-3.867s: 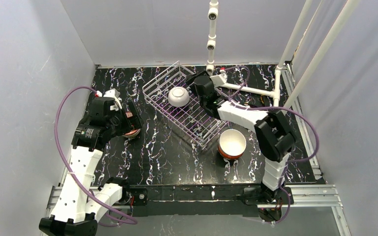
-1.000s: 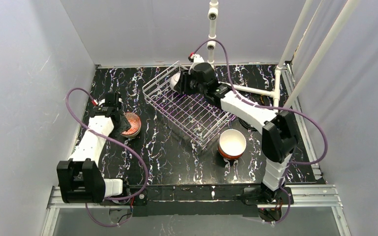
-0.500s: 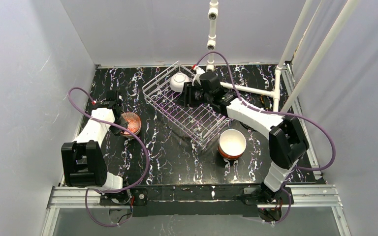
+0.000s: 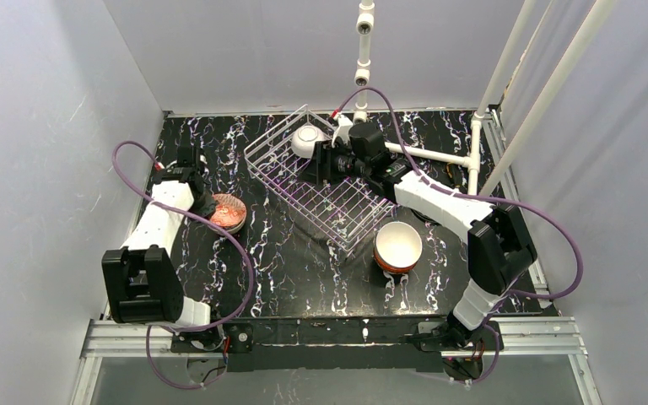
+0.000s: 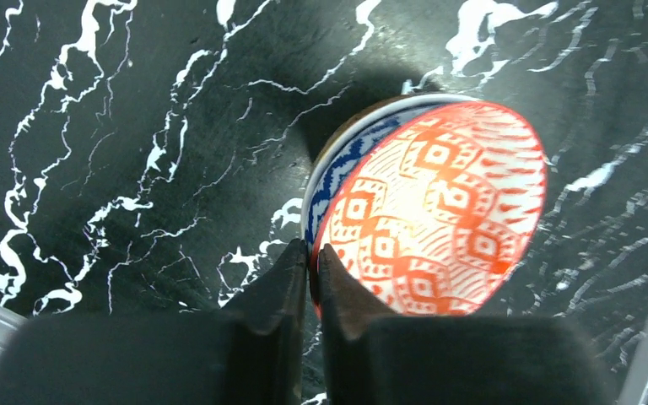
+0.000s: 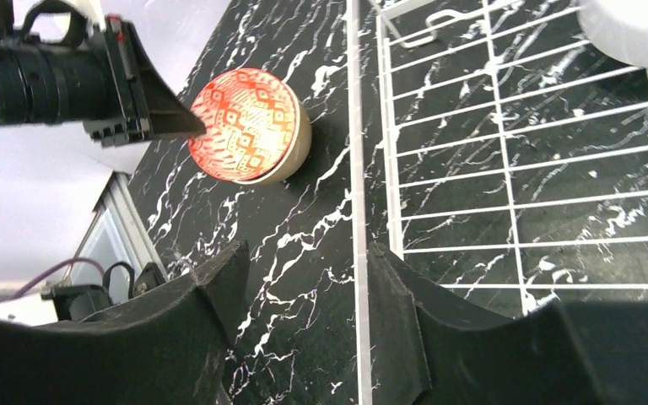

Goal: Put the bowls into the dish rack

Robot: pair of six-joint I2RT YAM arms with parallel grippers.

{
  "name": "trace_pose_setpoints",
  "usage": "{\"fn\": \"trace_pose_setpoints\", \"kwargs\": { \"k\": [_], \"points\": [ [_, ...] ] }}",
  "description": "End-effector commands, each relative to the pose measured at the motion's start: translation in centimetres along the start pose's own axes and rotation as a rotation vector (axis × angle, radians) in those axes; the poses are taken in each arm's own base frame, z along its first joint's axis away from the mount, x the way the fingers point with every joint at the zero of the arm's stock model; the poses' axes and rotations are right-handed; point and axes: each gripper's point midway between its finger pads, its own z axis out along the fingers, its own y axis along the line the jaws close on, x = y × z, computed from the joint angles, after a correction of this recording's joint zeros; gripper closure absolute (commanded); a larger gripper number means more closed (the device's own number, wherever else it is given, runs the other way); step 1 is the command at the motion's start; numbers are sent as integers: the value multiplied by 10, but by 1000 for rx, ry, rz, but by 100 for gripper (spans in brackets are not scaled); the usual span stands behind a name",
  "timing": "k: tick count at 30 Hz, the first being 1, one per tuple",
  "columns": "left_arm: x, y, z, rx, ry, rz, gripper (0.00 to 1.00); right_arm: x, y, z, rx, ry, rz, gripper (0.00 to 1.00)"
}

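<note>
At the left, a red-orange patterned bowl [image 4: 227, 211] [image 5: 430, 211] tops a stack with a blue-patterned bowl [image 5: 334, 173] and a tan bowl [image 6: 299, 150] beneath it. My left gripper [image 4: 207, 205] [image 5: 314, 251] is shut on the red-orange bowl's near rim. The wire dish rack [image 4: 337, 198] [image 6: 489, 169] stands at the table's middle, with a white bowl [image 4: 307, 139] [image 6: 633, 29] in its far corner. Over the rack hangs my right gripper [image 4: 324, 161] [image 6: 304, 253], open and empty, just right of the white bowl. Another bowl [image 4: 398, 245], white inside and reddish outside, rests by the rack's near right corner.
A white pipe frame [image 4: 439, 156] runs along the back right behind the rack, and one pipe [image 4: 363, 51] hangs above the rack's far corner. Grey walls close in the left, back and right sides of the black marbled table [image 4: 304, 270].
My left gripper has closed on the red-orange bowl's rim. My right gripper has moved toward the table's near side, still to the right of the white bowl, which stays in the rack.
</note>
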Motion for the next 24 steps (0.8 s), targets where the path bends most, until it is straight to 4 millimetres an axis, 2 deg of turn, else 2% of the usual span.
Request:
{"fn": "trace_pose_setpoints", "kwargs": {
  "k": [1, 5, 10, 12, 15, 17, 20, 24],
  "points": [
    [-18, -17, -42, 149, -36, 43, 100, -22, 41, -14, -195, -72, -142, 36],
    [-26, -20, -76, 231, -74, 72, 100, -33, 79, -19, -390, -95, -203, 31],
    [-21, -25, -109, 353, -93, 114, 100, -28, 124, -16, -570, -91, -310, 26],
    [-12, -31, -122, 427, -71, 148, 100, -15, 146, -12, -622, -76, -381, 26],
    [1, -33, -136, 497, -46, 185, 100, 6, 167, 3, -607, -77, -535, 26],
    [10, -32, -140, 528, -29, 195, 100, 18, 176, 11, -582, -107, -684, 26],
    [26, -31, -143, 568, -4, 204, 100, 32, 192, 16, -608, -152, -808, 25],
    [44, -28, -142, 598, 32, 226, 100, 49, 197, 32, -602, -114, -929, 29]
  ]
}}
